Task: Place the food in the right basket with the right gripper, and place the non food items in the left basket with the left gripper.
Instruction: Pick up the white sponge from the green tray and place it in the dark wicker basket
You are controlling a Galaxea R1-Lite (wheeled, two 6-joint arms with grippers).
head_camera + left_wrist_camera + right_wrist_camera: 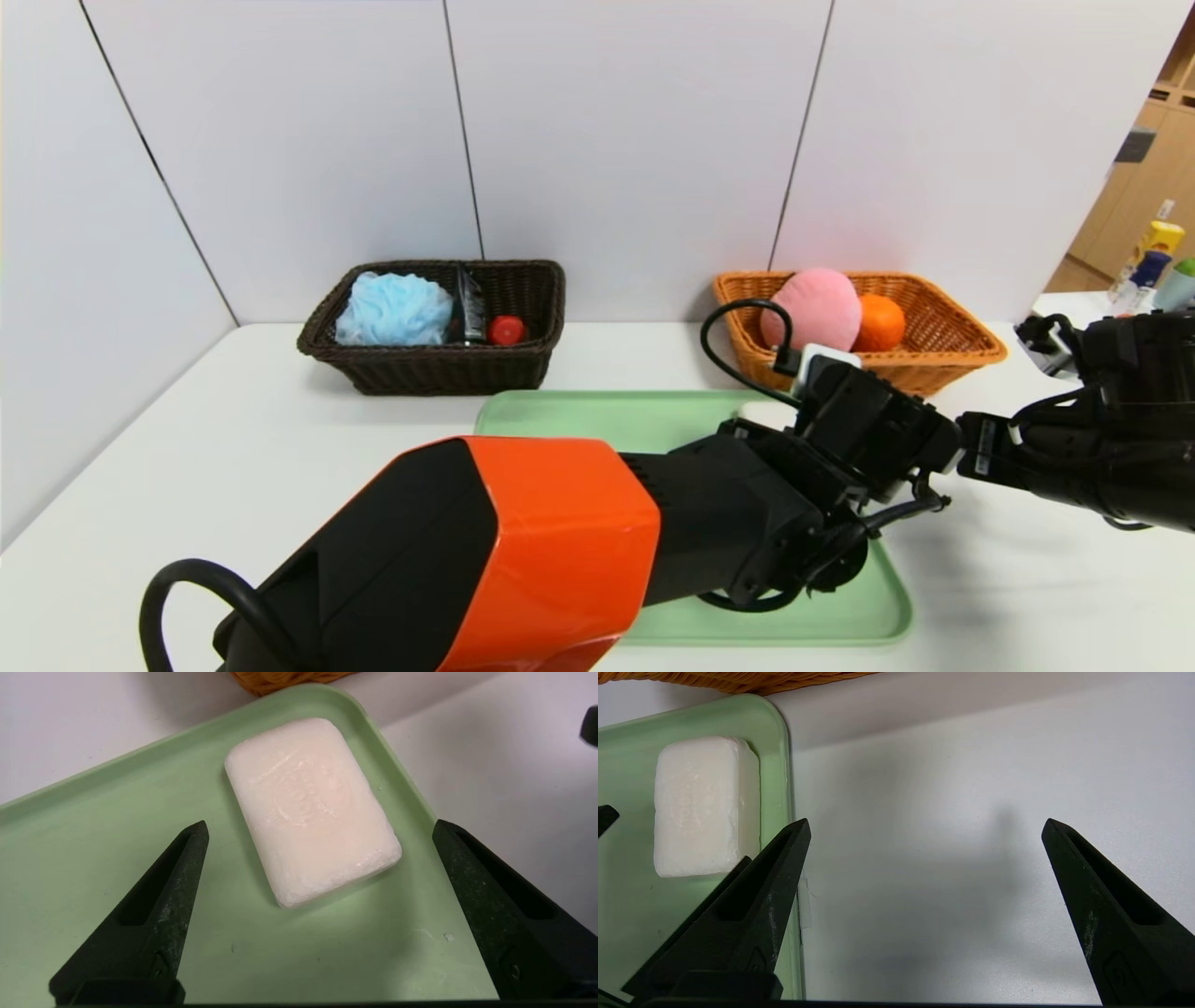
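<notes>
The white soap bar (310, 807) lies in the far right corner of a green tray (93, 858). My left gripper (320, 823) is open, its jaws spread wide just short of the soap's near end and not touching it. In the head view its orange-shelled arm (560, 541) hides most of the soap (761, 413). My right gripper (925, 821) is open and empty over bare table beside the tray's right edge. The dark brown left basket (373, 373) holds the blue puff (392, 310), dark tube (470, 308) and red ball (506, 329). The orange right basket (962, 350) holds the pink peach (810, 308) and orange fruit (879, 322).
The white table (280, 448) ends at a panelled wall behind the baskets. The right arm (1102, 448) sits close to the left wrist. Bottles (1158, 257) stand on a counter at the far right. The right basket's rim (280, 679) is just beyond the tray corner.
</notes>
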